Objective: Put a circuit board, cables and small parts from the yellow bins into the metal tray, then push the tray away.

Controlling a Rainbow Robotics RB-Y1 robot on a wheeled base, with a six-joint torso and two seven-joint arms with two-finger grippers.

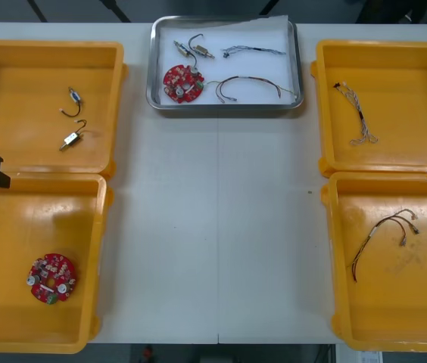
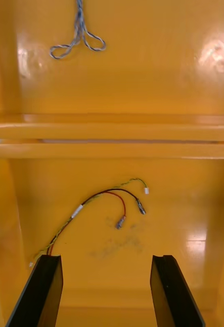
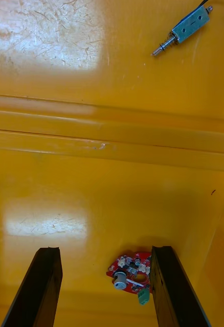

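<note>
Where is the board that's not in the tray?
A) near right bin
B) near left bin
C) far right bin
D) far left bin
B: the board lies on the floor of the near left bin, and the left gripper hangs open above it.

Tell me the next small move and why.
Probably just rest both arms; the job looks done. The tray already holds a board, cables and small parts and sits at the far edge of the table. The left gripper and right gripper hang open over the near bins, holding nothing.
</note>
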